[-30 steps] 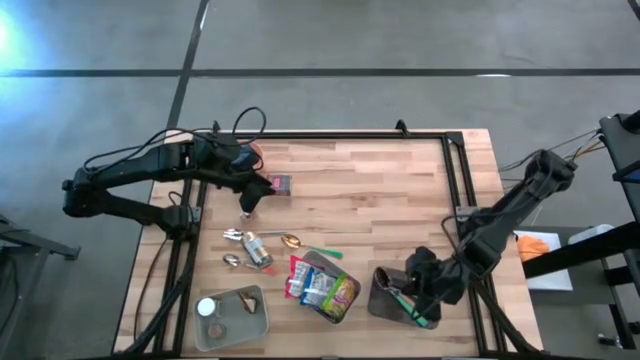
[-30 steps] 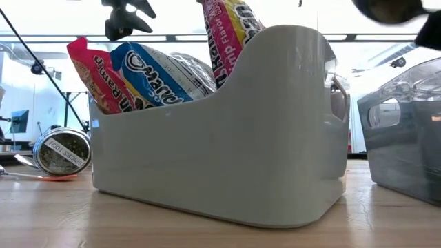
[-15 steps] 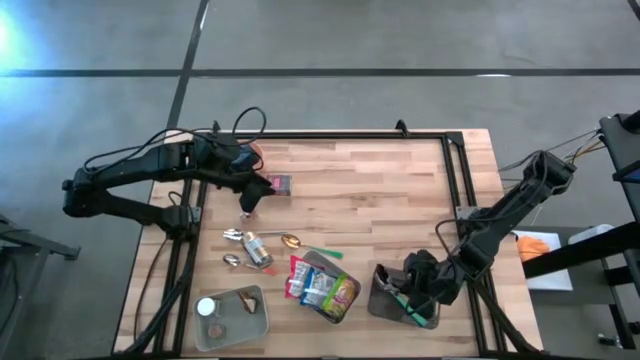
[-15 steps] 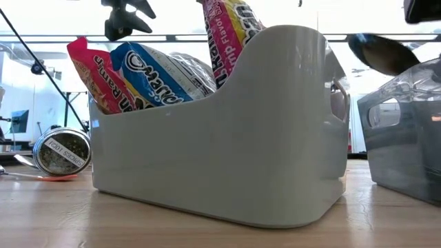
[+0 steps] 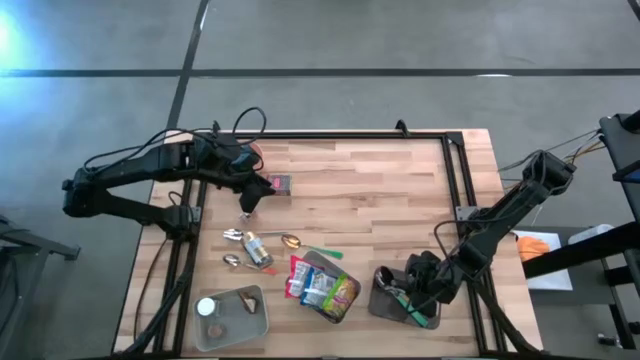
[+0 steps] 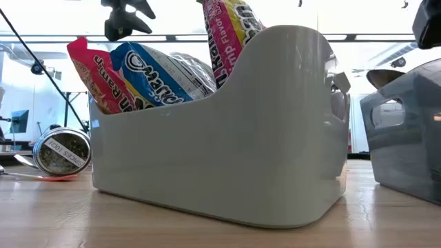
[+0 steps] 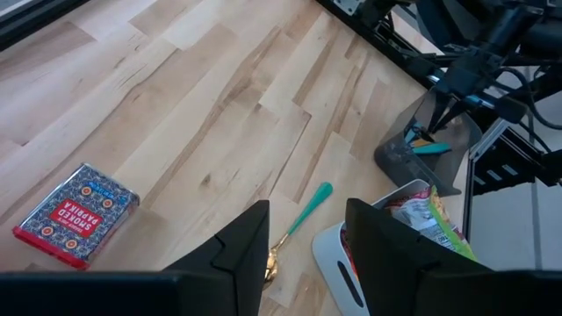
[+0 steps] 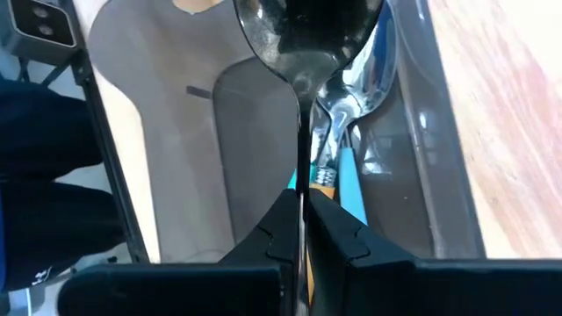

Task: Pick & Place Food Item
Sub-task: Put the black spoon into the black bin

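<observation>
**benchbot_owner:** Steel spoon [image 8: 303, 53], that's what my right gripper [image 8: 303, 230] has right now. Fingers are pinched all the way down on the thin handle, bowl end pointing away from the wrist, and it's hanging over the grey utensil bin [image 5: 392, 297]. That bin already has other cutlery in it, a second spoon and something with a teal handle, right under the one I'm holding. My left gripper [image 7: 306, 241] is parked well away from the bin, up near the paprika tin [image 5: 281, 183], jaws partly apart with nothing between them.

**snackstacker:** So where's the actual food item then?

**benchbot_owner:** Snack packets [image 5: 320, 286] are sitting upright in the white caddy [image 6: 275, 138], which is just beside the utensil bin on the left arm's side. Nothing is touching them at the moment. From table height you can see them sticking up above the caddy's low wall.

**snackstacker:** How do you reckon those'll handle?

**benchbot_owner:** My guess: light, soft, crinkly foil, air-puffed, so they'll squash and slide if I clamp the middle. I'd go for the flat crimped seam along the top edge, since that's the stiffest bit and it's the part that's exposed. They're packed tight together, so pulling one may drag its neighbour. The spoon is the opposite deal: stiff and slick, and held by a skinny handle it can swivel in the pads.
</observation>
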### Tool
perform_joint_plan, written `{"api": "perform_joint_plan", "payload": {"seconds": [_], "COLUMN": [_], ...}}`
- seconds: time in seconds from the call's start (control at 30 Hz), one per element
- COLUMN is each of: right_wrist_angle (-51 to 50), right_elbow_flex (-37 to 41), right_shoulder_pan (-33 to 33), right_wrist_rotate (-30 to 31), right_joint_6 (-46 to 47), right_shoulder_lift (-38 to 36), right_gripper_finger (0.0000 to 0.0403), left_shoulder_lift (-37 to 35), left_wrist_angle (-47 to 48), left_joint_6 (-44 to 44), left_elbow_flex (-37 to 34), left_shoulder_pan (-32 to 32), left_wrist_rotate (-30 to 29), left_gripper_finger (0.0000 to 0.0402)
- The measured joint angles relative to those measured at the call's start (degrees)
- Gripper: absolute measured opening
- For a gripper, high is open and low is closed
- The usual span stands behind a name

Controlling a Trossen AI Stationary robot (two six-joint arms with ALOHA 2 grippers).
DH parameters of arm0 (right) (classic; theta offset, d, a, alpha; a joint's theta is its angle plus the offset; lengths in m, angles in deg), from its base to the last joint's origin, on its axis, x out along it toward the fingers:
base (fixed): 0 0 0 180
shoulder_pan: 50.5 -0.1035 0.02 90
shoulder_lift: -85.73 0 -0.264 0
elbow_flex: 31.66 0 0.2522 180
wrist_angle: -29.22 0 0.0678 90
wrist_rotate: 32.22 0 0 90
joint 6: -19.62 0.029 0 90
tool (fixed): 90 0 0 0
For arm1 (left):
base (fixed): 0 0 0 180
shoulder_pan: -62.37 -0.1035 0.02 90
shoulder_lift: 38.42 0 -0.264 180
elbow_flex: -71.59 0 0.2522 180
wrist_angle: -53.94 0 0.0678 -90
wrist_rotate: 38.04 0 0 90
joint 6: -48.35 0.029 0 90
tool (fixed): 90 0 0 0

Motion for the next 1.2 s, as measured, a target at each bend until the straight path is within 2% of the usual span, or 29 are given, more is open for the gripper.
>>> {"api": "perform_joint_plan", "payload": {"seconds": [0.93, 1.2], "right_wrist_angle": [3.51, 3.33], "right_elbow_flex": [3.72, 3.95], "right_shoulder_pan": [0.15, 1.07], "right_wrist_rotate": [0.16, -1.52], "right_joint_6": [4.66, 5.59], "right_shoulder_lift": [-0.09, -0.09], "right_gripper_finger": [0.0008, 0.0008], "left_shoulder_lift": [0.0, 0.0], "left_wrist_angle": [-0.04, -0.05], "left_joint_6": [-0.15, -0.15], "left_elbow_flex": [-0.04, -0.04], "left_shoulder_pan": [0.0, 0.0], "left_wrist_rotate": [0.02, 0.02], "left_gripper_finger": [0.0155, 0.0155]}}
